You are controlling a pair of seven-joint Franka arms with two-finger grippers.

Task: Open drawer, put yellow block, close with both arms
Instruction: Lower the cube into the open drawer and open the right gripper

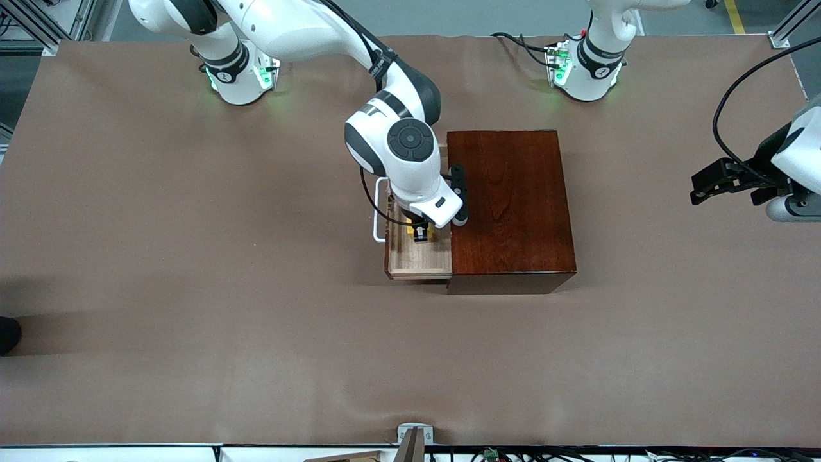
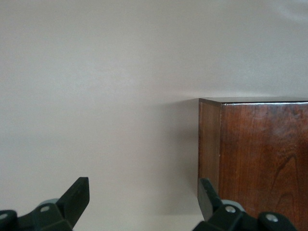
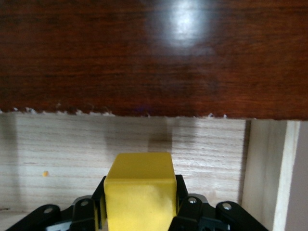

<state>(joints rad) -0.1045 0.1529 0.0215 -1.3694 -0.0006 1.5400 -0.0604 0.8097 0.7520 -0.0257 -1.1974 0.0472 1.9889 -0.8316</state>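
Two grippers: one carries the load, the other waits with nothing in it
Right fingers: clamped on the sides of the yellow block, which fills the gap between them
Right gripper: over the open drawer, low between its walls, at the part of the tray nearest the box
Yellow block: held above the pale wood floor of the drawer; whether its underside touches the floor cannot be told
Drawer: pulled out of the wooden box toward the right arm's end of the table, its white handle at the outer edge
Left fingers: spread wide, holding nothing
Left gripper: over the table's edge at the left arm's end, well apart from the box and pointing straight down; this arm waits
Step in hand: placing the block in the drawer, with the opening already done, by my reading
Next move calls for: a short settle onto the tray floor, then letting go and rising straight up clear of the drawer walls and the box's overhang
After that: closing remains, with one gripper pushing the drawer front and the other likely bracing the box so it does not slide
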